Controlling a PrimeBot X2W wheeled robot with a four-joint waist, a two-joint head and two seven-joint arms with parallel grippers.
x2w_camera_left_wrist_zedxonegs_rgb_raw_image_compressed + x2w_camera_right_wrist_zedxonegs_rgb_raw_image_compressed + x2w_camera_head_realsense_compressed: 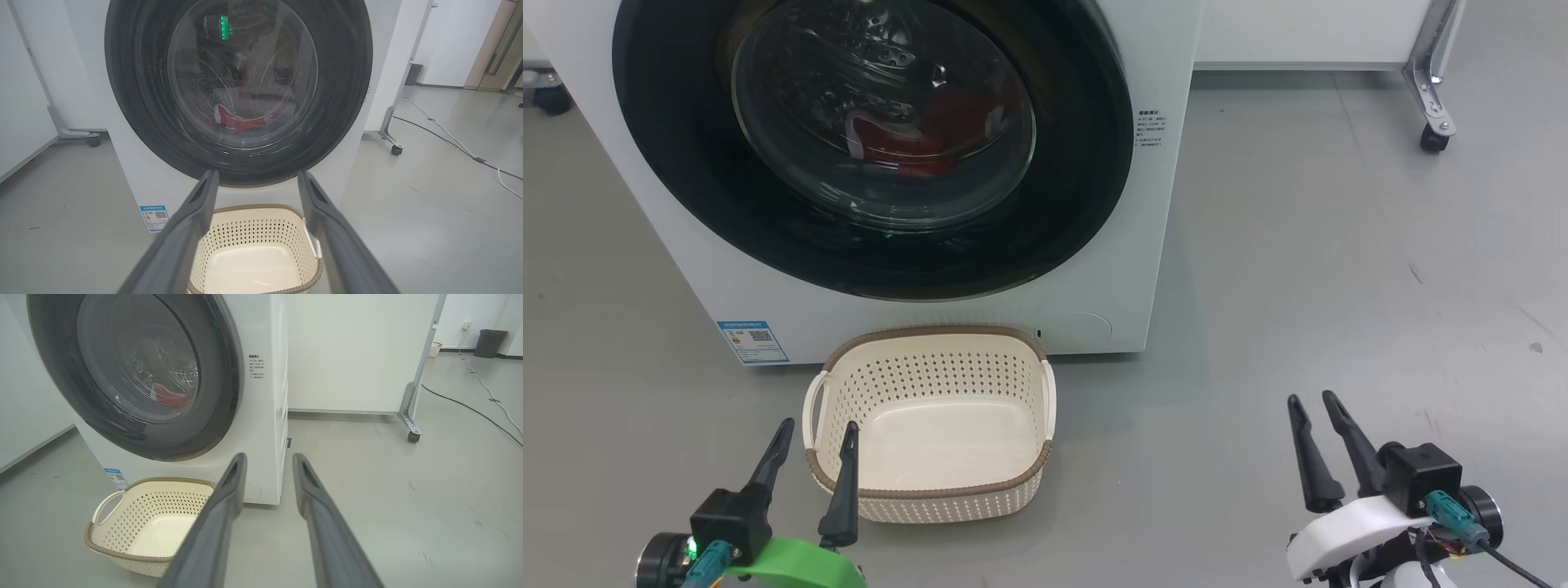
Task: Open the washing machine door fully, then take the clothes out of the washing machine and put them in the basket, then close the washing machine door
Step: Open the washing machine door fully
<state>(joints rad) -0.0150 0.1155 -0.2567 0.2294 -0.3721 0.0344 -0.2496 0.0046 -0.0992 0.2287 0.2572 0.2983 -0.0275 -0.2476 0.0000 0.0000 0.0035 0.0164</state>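
Note:
The white washing machine (1156, 237) faces me with its door (670, 147) shut flat against the front. Through the glass bowl the red clothes (915, 143) lie in the drum, and they also show as the clothes (241, 120) and the clothes (169, 398) in the wrist views. The cream basket (931, 380) stands on the floor just in front of the machine, with nothing in it. My left gripper (818, 426) is open, low, at the basket's near left corner. Off to the right over bare floor, my right gripper (1311, 398) is open with a narrower gap and holds nothing.
A white partition on castered metal legs (1433, 135) stands to the right of the machine. Cables (449, 139) run across the grey floor farther right, and a dark bin (492, 343) stands by the far wall. Another castered leg (93, 141) is left of the machine.

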